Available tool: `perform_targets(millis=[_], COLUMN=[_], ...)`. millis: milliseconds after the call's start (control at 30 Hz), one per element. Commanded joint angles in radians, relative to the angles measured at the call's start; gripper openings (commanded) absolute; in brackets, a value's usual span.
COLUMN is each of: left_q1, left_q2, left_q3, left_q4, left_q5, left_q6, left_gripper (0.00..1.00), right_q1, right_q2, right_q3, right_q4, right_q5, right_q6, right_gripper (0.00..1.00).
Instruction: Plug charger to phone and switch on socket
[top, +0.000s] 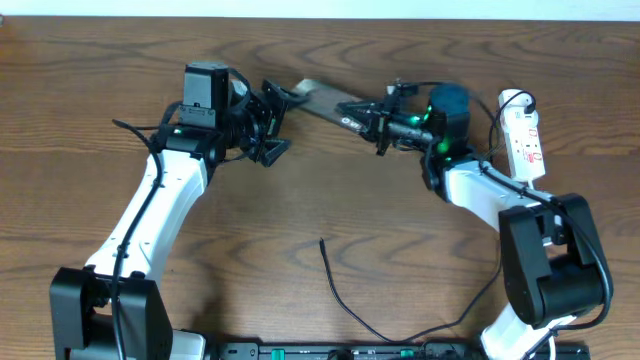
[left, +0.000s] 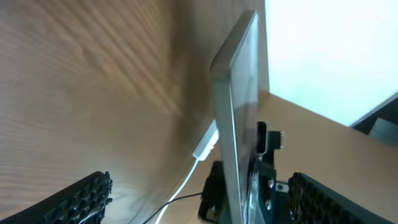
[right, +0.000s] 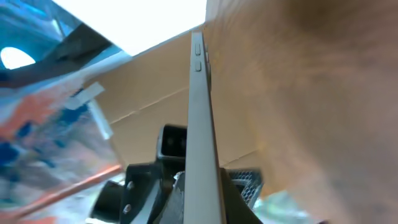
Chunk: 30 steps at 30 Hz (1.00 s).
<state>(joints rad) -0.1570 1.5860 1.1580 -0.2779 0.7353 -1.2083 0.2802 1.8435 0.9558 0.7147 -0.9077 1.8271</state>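
The right fingers (top: 362, 112) pinch the phone (top: 322, 98) on edge off the counter (top: 300, 200); the left fingers (left: 87, 193) straddle it, spread wide, likely to take it over from the right.

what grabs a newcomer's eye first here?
The phone, held on edge at the top centre of the table: the right claw appears to grip its right end, while the left claw stands open facing the other end. Next, the black charger cable lies loose near the front, its tip plugged into nothing. The white socket sits at the far right.
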Motion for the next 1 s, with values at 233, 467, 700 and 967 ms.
perform_targets(millis=[233, 467, 700, 967], left_q1=[0.005, 0.005, 0.005, 0.005], left_q2=[-0.006, -0.006, -0.006, -0.005], left_q3=[0.011, 0.011, 0.011, 0.011], left_q4=[0.105, 0.109, 0.16, 0.161], left_q5=[-0.096, -0.161, -0.164, -0.164], left_q6=[-0.167, -0.167, -0.167, -0.166], left_gripper=[0.92, 0.92, 0.87, 0.39], right_q1=[0.135, 0.186, 0.214, 0.232], right_q2=[-0.009, -0.009, -0.009, -0.009], right_q3=[0.018, 0.018, 0.018, 0.019], right_q4=[0.116, 0.184, 0.185, 0.184], right_q5=[0.136, 0.234, 0.245, 0.251], right_q6=[0.224, 0.225, 0.225, 0.224], right_gripper=[0.02, 0.01, 0.02, 0.01])
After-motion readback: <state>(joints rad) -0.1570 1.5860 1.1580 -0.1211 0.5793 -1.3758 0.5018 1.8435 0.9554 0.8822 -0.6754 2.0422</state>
